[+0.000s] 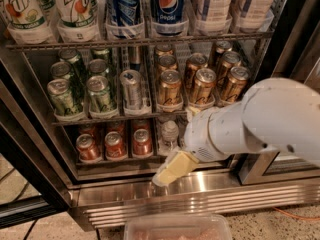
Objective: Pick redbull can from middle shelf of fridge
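The redbull can [131, 89], slim and silver-blue, stands upright in the third lane of the middle shelf [105, 118], between green cans [100, 95] and gold cans [170, 88]. The fridge [175, 196] is open, with its ribbed steel base at the bottom. My gripper [171, 169], cream-coloured at the end of the white arm [260, 119], hangs low in front of the bottom rack and steel base. It is below and to the right of the redbull can, well apart from it, and holds nothing that I can see.
Big 7UP [75, 6] and Pepsi bottles [167, 4] fill the top rack. Red cans [115, 145] and a water bottle [170, 133] stand on the bottom rack. A dark door frame [30, 154] runs down the left. A clear plastic tray [177, 228] lies at the bottom edge.
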`<action>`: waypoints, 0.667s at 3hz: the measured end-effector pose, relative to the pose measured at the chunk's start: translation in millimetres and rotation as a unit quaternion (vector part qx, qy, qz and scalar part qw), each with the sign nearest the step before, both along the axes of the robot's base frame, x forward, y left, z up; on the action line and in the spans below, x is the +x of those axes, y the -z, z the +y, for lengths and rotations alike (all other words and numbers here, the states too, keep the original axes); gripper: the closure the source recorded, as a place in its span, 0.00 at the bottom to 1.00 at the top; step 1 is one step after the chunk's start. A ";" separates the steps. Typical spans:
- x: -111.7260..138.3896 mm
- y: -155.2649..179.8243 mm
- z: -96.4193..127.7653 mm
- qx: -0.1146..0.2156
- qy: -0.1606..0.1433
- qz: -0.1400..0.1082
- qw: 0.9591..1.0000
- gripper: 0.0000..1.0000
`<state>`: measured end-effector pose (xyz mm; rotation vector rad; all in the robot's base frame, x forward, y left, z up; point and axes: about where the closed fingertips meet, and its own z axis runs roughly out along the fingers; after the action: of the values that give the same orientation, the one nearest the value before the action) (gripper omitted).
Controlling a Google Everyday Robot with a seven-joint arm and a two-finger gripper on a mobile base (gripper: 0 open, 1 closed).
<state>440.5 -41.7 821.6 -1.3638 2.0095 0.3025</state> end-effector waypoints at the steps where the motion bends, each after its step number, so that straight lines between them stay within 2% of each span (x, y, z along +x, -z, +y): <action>1: 4.8 12.0 34.9 0.039 0.016 -0.027 0.999 0.00; 2: 9.5 16.8 56.8 0.074 0.058 -0.050 0.994 0.00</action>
<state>450.0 15.1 804.8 -1.1438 1.9344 0.3170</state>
